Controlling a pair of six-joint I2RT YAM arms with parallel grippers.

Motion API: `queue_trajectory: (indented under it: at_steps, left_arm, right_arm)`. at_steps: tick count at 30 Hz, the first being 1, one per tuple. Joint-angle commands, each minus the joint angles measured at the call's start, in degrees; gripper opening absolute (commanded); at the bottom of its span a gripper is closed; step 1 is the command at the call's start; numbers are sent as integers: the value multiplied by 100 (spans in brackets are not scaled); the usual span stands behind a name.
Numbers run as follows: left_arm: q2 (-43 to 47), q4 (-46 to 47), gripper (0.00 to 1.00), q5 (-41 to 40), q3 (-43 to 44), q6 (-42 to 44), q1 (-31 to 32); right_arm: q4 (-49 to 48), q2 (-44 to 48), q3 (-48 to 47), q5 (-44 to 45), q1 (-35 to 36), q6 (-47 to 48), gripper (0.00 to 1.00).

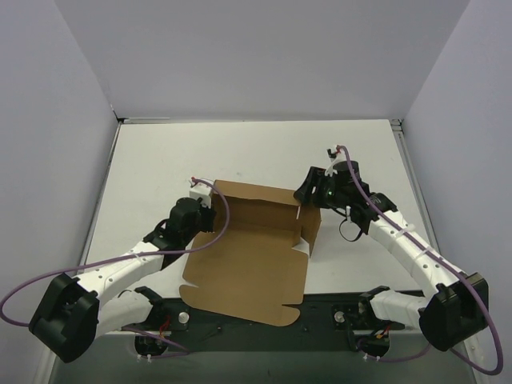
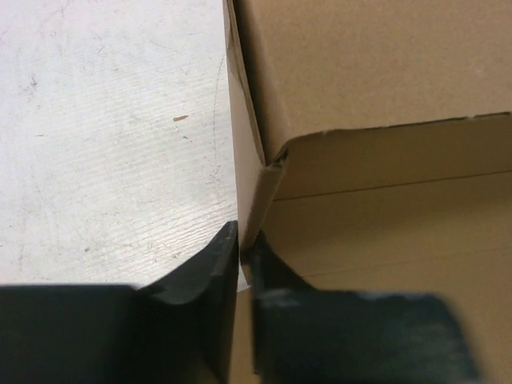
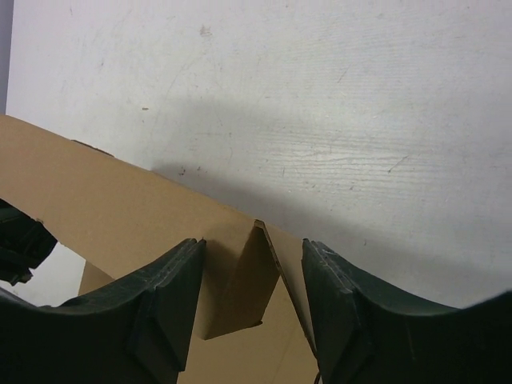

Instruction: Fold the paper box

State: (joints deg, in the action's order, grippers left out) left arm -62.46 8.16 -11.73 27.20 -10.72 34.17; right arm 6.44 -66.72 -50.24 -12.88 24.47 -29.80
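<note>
The paper box (image 1: 248, 260) is brown cardboard lying mid-table, with its back and side walls raised and a wide flap lying flat toward the near edge. My left gripper (image 1: 210, 210) is at the box's back left corner. In the left wrist view it (image 2: 245, 248) is shut on the upright left wall (image 2: 250, 184), one finger outside and one inside the paper box (image 2: 384, 80). My right gripper (image 1: 308, 200) is at the back right corner. It (image 3: 254, 260) stands open astride the folded corner tab (image 3: 248, 288) of the paper box (image 3: 96, 200), without pressing it.
White table (image 1: 160, 160) is enclosed by pale walls at the back and both sides. The arm bases and a black mounting strip (image 1: 328, 308) run along the near edge, and the box's flat flap overlaps that strip. Purple cables (image 1: 24, 288) loop beside each arm.
</note>
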Motion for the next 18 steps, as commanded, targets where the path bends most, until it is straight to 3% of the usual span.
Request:
queue_trajectory:
  at_steps: [1, 4, 7, 18]
  left_arm:
    - [84, -376, 38, 267, 435, -193, 89]
    - [198, -727, 58, 364, 628, -246, 116]
    - [339, -1218, 71, 583, 856, -308, 116]
    - [1332, -2793, 86, 2092, 1515, -667, -50]
  right_arm:
    - [323, 63, 198, 471, 40, 203, 50]
    - [279, 80, 260, 550, 32, 203, 47]
    - [174, 115, 348, 568, 32, 177, 44]
    - [-55, 97, 374, 577, 49, 264, 42]
